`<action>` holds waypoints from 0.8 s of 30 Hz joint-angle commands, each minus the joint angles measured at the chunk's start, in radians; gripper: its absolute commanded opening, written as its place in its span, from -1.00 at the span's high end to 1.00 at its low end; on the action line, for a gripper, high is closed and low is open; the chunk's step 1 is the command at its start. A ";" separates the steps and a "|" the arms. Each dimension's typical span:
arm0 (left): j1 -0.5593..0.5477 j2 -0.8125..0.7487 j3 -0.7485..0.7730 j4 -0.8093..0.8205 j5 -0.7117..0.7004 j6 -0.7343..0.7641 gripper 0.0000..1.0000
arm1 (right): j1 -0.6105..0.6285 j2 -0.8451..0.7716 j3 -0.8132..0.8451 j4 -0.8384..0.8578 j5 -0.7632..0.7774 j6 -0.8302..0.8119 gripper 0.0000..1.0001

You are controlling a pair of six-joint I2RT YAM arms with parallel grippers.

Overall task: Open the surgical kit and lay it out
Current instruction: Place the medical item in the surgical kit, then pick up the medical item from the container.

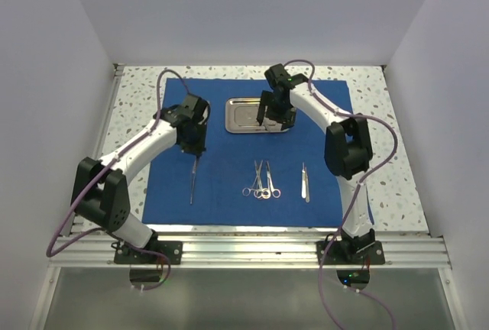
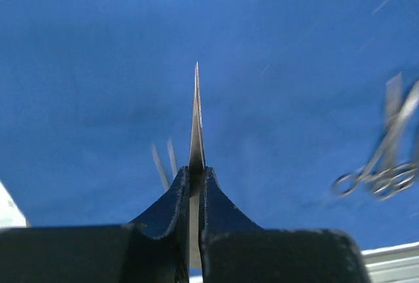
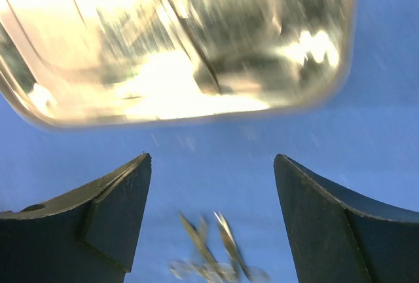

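The blue cloth (image 1: pixel 229 162) lies spread flat as one large sheet on the speckled tabletop (image 1: pixel 382 85), and the rest of the kit rests on it. The tray (image 1: pixel 246 114) sits at the far middle of the cloth, its long side running left to right. The right jaws hang over the tray's right end and are spread wide with nothing between them. In the right wrist view the tray (image 3: pixel 183 40) fills the top as a bright, blurred shape, with cloth (image 3: pixel 380 99) between the two fingers. The left jaws are over the left part of the cloth and pressed together on a pointed tool (image 1: pixel 194 181), a slim steel piece that runs from them toward the near edge. In the left wrist view this tool (image 2: pixel 196 119) shows edge-on, tapering to a sharp tip against the cloth (image 2: pixel 98 67). Whether its tip touches the sheet cannot be told. Near the middle of the cloth, nearer than the tray, lies the ring-handled pair (image 1: pixel 261 181), touching or crossed, rings toward the near edge. It appears blurred at the right of the left wrist view (image 2: pixel 386 165) and at the bottom of the right wrist view (image 3: pixel 209 260). Just right of the pair, apart from it, lies something slim (image 1: pixel 305 183), pointing far to near.
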 commanded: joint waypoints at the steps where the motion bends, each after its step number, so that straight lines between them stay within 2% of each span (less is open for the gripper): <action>1: 0.004 -0.085 -0.179 0.001 -0.027 -0.001 1.00 | -0.012 0.070 0.108 0.121 -0.023 0.119 -0.57; 5: 0.004 -0.134 -0.323 0.056 -0.008 -0.044 1.00 | -0.022 0.187 0.273 0.126 0.055 0.174 -0.53; 8: 0.004 -0.124 -0.357 0.059 -0.042 -0.067 1.00 | -0.020 0.229 0.367 0.105 0.123 0.205 -0.48; 9: 0.004 -0.118 -0.363 0.059 -0.046 -0.073 0.87 | -0.020 0.242 0.378 0.108 0.160 0.210 -0.47; 10: 0.004 -0.114 -0.369 0.062 -0.045 -0.076 0.65 | -0.020 0.248 0.395 0.114 0.175 0.216 -0.45; 12: 0.006 -0.119 -0.374 0.061 -0.043 -0.080 -0.54 | -0.020 0.265 0.410 0.117 0.218 0.222 -0.40; 13: 0.006 -0.124 -0.375 0.061 -0.048 -0.082 -0.99 | -0.022 0.273 0.433 0.107 0.230 0.222 -0.38; 18: 0.006 -0.137 -0.365 0.052 -0.060 -0.090 -0.99 | -0.022 0.330 0.522 -0.010 0.300 0.222 -0.35; 24: 0.009 -0.124 -0.351 0.036 -0.070 -0.090 -0.99 | -0.022 0.345 0.481 -0.009 0.295 0.242 -0.32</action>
